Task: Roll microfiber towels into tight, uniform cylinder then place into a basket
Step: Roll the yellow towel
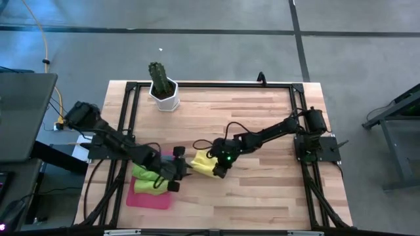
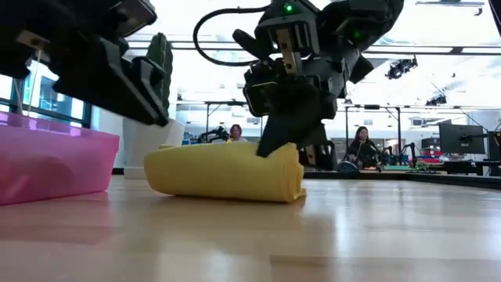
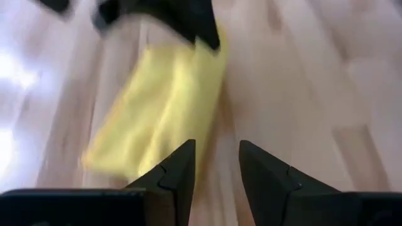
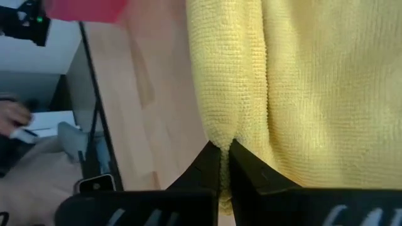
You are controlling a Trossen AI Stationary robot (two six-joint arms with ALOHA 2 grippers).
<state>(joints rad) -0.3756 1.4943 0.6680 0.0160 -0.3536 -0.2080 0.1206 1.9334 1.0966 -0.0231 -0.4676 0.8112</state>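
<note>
A yellow microfiber towel [image 1: 201, 162], rolled into a thick cylinder [image 2: 227, 172], lies on the wooden table near its middle. My right gripper [image 4: 225, 157] is shut on it at the end toward the table's right [image 2: 286, 168]. My left gripper [image 3: 217, 166] hovers open just off the roll's other end [image 1: 184, 172], with nothing between its fingers. The pink-red basket [image 1: 147, 200] sits at the near left. It holds a lime green towel [image 1: 146, 174] and another green one [image 1: 146, 187]. My right gripper pinches the yellow towel at a crease between two bulges of the roll [image 4: 217, 135], where the cloth puckers at the fingertips. The fingers slant down from the table's right. How many layers they hold cannot be told. The roll lies on the table.
A white pot with a cactus [image 1: 163, 88] stands at the far left of the table. Black frame rails [image 1: 216, 84] run along the table's edges. The basket's pink wall [image 2: 47, 164] is close to the roll's left. People sit in the room beyond [image 2: 362, 149].
</note>
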